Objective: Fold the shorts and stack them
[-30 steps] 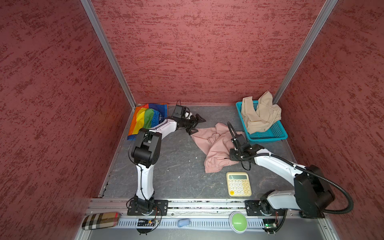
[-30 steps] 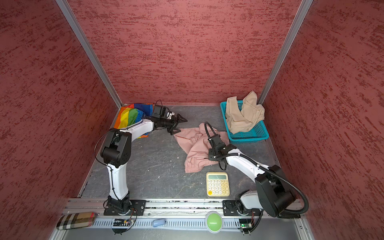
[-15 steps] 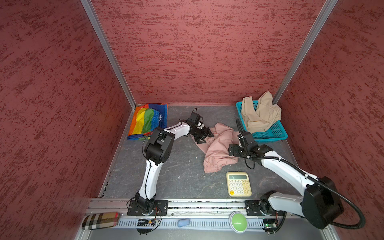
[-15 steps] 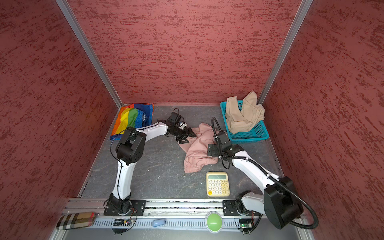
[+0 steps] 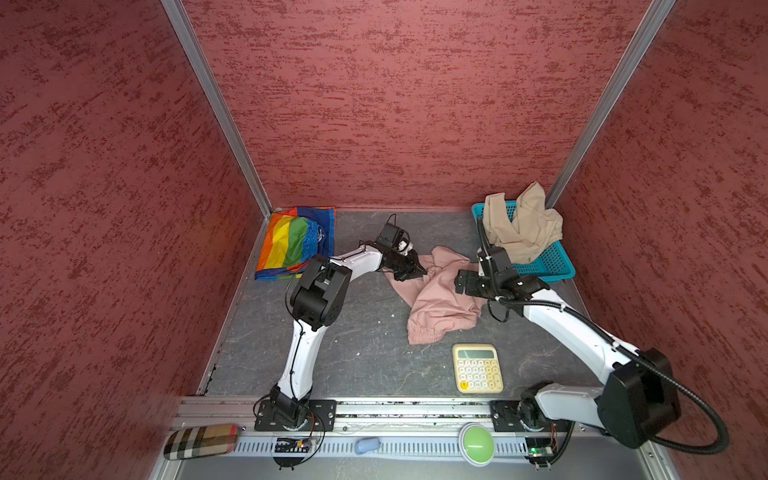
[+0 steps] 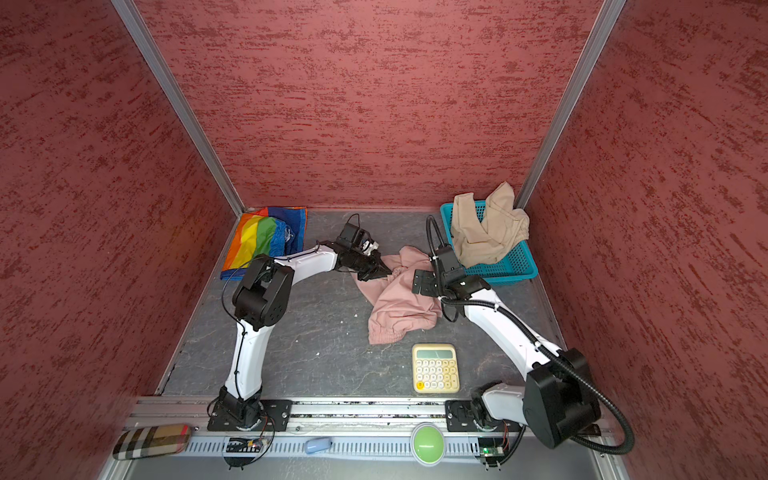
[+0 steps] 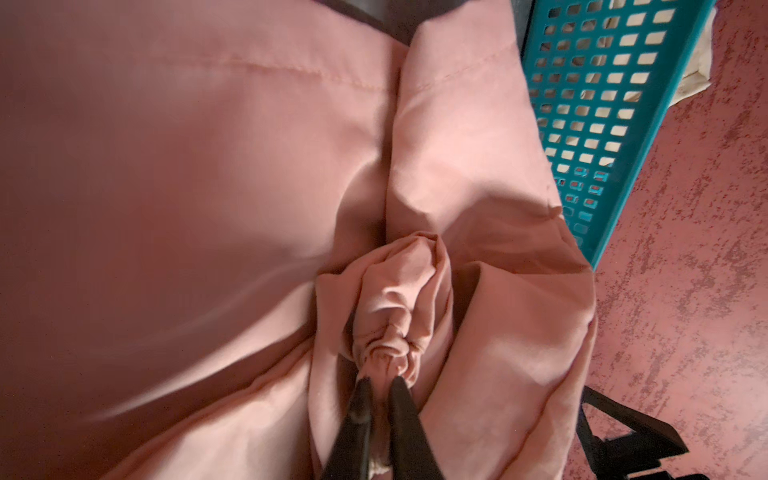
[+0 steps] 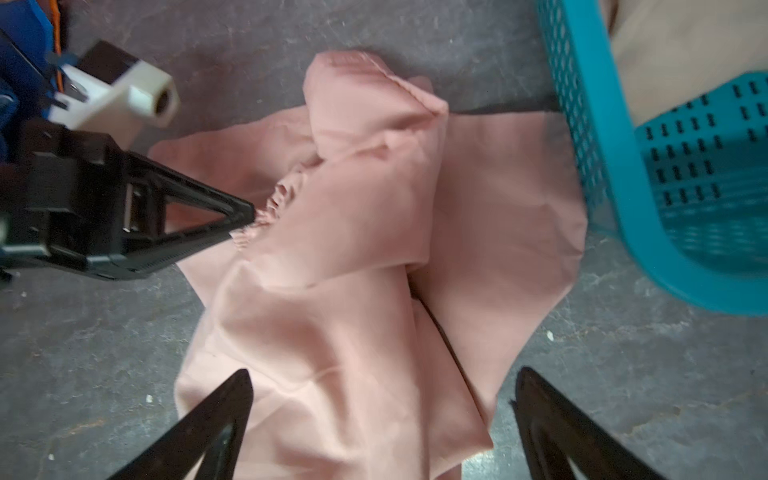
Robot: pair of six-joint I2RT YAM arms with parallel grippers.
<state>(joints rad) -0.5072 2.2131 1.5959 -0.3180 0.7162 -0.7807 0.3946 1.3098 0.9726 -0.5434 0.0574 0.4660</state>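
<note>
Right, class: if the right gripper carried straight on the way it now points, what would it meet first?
Most likely the pink shorts: the open right gripper points straight at their crumpled cloth, with nothing between. How far above them it hangs is unclear.

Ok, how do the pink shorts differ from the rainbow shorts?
The rainbow shorts lie folded flat in the back left corner; the pink shorts sit crumpled in the middle. The left gripper pinches the pink shorts' gathered edge; no gripper holds the rainbow shorts. Both rest on the table.
</note>
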